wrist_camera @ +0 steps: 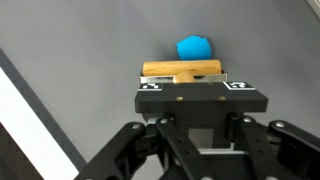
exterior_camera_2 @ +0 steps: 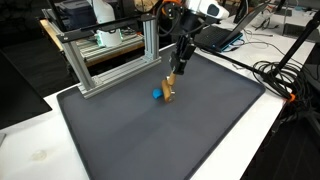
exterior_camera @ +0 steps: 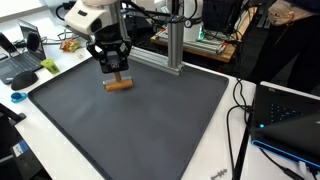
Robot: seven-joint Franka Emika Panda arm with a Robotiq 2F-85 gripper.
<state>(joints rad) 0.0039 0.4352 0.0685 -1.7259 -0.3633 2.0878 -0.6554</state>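
Wrist view shows the claw point(wrist_camera: 185, 88) closed down on the handle of a wooden roller point(wrist_camera: 182, 69), its two dark fingers drawn in against the handle. The roller lies crosswise to the fingers, with both ends within the claw's width. Just beyond the roller, on the side away from the claw's body, sits a small blue lump point(wrist_camera: 195, 47), touching or nearly touching the wood. Which of the two cannot be told.

In both exterior views the claw point(exterior_camera: 113, 72) point(exterior_camera_2: 172, 80) points down at a slight slant over a dark grey mat point(exterior_camera: 130, 130) point(exterior_camera_2: 150, 140), gripping the wooden roller's handle point(exterior_camera: 118, 84) point(exterior_camera_2: 169, 92) at its tips. Whether the roller rests on the mat or hangs clear of it cannot be made out. In an exterior view the blue lump point(exterior_camera_2: 158, 94) lies right beside the roller at the claw's foot. An aluminium frame point(exterior_camera: 175, 45) point(exterior_camera_2: 110, 60) stands on the mat's far edge behind the claw, near it but apart.
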